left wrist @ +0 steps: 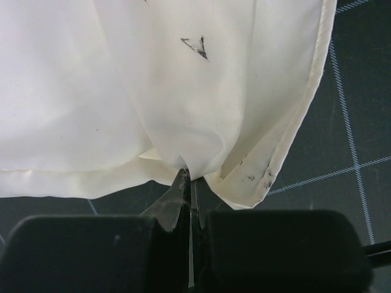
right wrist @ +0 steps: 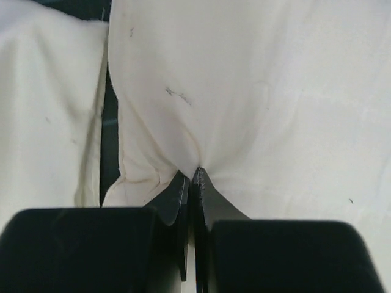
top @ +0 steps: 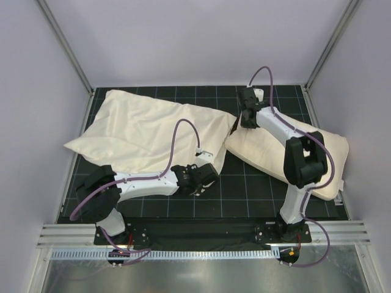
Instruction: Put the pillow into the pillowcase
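My left gripper [left wrist: 186,178] is clamped on the pillowcase [left wrist: 183,91]. In the left wrist view its fingertips are pressed together on a fold of thin cream fabric at the near hem, and the cloth puckers up from the pinch. Just to the right of the pinch a hemmed corner of the sack folds over, showing a few dark smudges, and a small dark mark sits higher on the cloth. Below the hem lies the dark gridded mat [left wrist: 348,140].

My right gripper [right wrist: 190,176] is closed on the pillow [right wrist: 275,110]. Its fingertips nip a bunch of cream fabric near the cushion's left edge, with creases spreading out from the bite. To the left, across a narrow dark gap, lies more cream cloth that I take for the pillowcase [right wrist: 43,110].

From above, the pillowcase [top: 146,128] spreads across the far left of the mat [top: 244,189], and my left gripper [top: 208,173] is at its near right corner. The pillow [top: 259,157] lies on the right, outside the sack, its far left corner close to the pillowcase's right end, where my right gripper [top: 239,122] holds it.
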